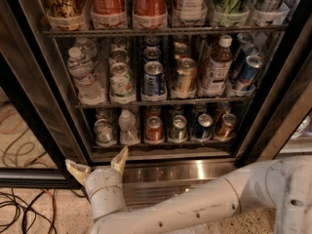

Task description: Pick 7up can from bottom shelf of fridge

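The fridge [44,106] stands open in front of me, with wire racks of drinks. On the bottom shelf [161,143] a row of cans stands in clear lane trays. The 7up can [104,132], pale with a silver top, is at the far left of that row. My gripper [99,164] is open and empty. It is low in front of the stainless-steel base, just below and in front of the 7up can, fingers pointing up toward the shelf and not touching it.
On the bottom shelf, right of the 7up can, stand a clear bottle [128,128], a red can [154,129], a greenish can [178,128], a blue can [203,126] and a bronze can [225,126]. Cables [19,206] lie on the floor at left. Black door frames flank the opening.
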Controlling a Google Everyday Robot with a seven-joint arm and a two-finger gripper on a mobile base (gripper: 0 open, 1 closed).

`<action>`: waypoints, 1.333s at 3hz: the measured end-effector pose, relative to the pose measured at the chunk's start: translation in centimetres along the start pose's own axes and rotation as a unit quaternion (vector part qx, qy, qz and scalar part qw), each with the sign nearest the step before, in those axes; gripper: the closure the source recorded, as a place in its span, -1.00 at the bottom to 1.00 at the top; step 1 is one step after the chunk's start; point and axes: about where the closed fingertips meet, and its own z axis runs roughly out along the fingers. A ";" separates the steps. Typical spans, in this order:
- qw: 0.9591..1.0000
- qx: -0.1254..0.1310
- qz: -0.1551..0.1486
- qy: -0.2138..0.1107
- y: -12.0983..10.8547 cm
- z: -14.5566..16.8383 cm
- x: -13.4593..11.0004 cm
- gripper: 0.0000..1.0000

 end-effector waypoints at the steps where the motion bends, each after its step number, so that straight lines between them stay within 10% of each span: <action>1: 1.000 0.016 -0.021 -0.004 0.3 2.0 1.7 -1.00; 3: 0.998 0.035 -0.044 0.009 -0.5 3.8 3.3 -1.00; 4: 0.999 0.036 -0.028 0.003 -0.1 3.8 3.8 -0.67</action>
